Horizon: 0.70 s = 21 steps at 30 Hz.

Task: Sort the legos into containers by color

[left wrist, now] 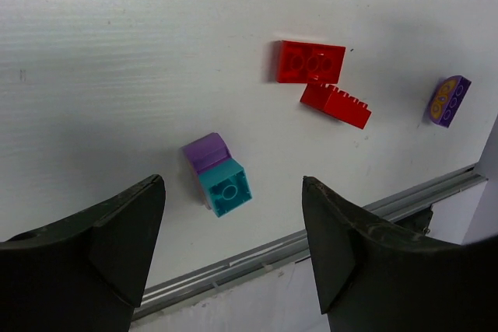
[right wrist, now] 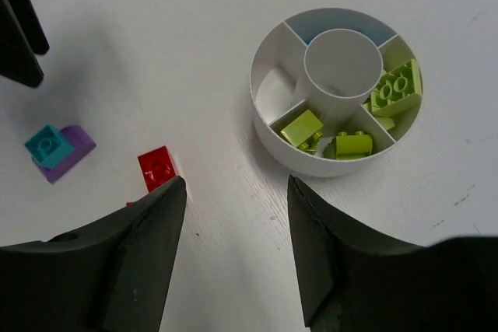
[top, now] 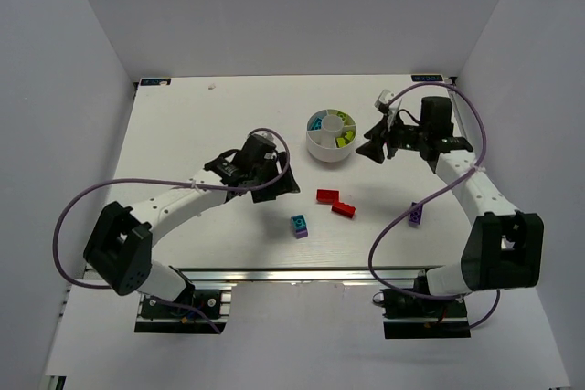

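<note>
Because the legos (left wrist: 311,61) are hard, light, slick plastic, squeeze across flat side walls. The cyan-on-purple pair (left wrist: 219,176), seemingly snapped together, lies on the bench (top: 183,134) around six o'clock of the dish (right wrist: 268,141). Left pincer (left wrist: 233,223) and right pincer (right wrist: 236,192) both hang part-open, empty.

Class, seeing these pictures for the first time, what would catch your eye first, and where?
The round white dish toward the far right of the table, lime green bricks in some compartments, stands out first. Then two red bricks at the table's middle, a cyan and purple pair just nearer, and a purple brick further right.
</note>
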Tool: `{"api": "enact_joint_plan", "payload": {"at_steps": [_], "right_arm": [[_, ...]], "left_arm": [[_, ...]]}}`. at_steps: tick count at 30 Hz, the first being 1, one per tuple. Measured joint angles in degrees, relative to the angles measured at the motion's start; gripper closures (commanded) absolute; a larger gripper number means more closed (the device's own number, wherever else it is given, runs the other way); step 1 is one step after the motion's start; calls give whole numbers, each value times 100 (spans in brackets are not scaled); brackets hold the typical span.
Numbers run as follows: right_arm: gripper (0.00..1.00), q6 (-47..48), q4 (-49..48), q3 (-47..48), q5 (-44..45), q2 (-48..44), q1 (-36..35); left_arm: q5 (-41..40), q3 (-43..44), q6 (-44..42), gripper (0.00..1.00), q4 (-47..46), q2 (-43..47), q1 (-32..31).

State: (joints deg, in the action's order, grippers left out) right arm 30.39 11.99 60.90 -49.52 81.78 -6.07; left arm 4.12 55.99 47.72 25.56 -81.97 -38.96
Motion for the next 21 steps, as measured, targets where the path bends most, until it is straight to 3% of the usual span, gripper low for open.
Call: {"api": "enact_joint_plan", "payload": {"at_steps": [12,21], "right_arm": [[36,-1167,-782,-745,702,-822,0],[34,-1346,-1054,-863,787,-905,11]], "left_arm": [[-660,1919,1113,17,2321,-1563,-745],[-678,2203,1534,23,2924,-2271,-992]]}}
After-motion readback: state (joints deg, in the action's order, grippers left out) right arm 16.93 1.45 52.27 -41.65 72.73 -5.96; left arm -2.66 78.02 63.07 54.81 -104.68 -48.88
